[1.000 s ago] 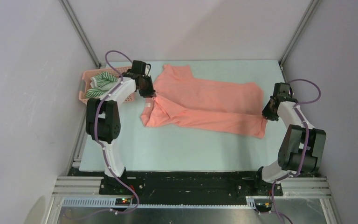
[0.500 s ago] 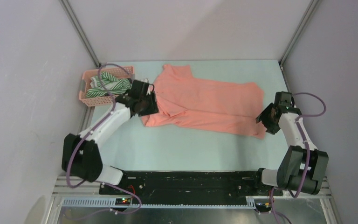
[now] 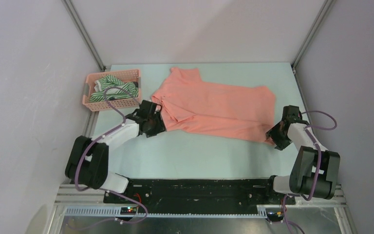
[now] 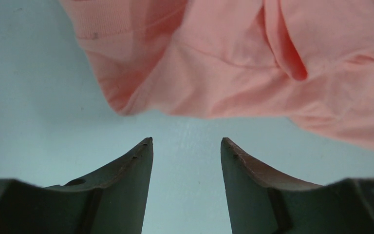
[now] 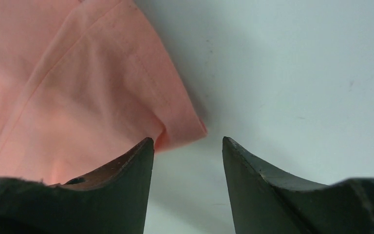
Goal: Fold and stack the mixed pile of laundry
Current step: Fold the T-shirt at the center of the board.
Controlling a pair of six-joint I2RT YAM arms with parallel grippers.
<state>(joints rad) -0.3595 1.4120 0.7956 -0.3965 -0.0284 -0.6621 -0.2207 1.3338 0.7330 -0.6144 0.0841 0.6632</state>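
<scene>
A salmon-pink shirt [image 3: 214, 105] lies spread across the middle of the table, its front edge folded over itself. My left gripper [image 3: 157, 123] stands open at the shirt's near-left corner [image 4: 126, 105], with bare table between its fingers and the cloth just beyond the tips. At the near-right corner [image 5: 185, 129] my right gripper [image 3: 274, 136] is open too, nothing between its fingers, the hem just past its left tip. A green-and-white striped garment [image 3: 111, 87] sits in the basket. A dark navy-grey garment shows there too.
A pink plastic lattice basket [image 3: 126, 74] stands at the back left of the table, near the left wall. Metal frame posts [image 3: 85, 36] rise at both back corners. The pale table [image 3: 199, 156] runs bare in front of the shirt.
Both grippers have opened and let go of the shirt's near corners. Both have drawn back toward the near edge, and the left corner has dropped onto the table.
</scene>
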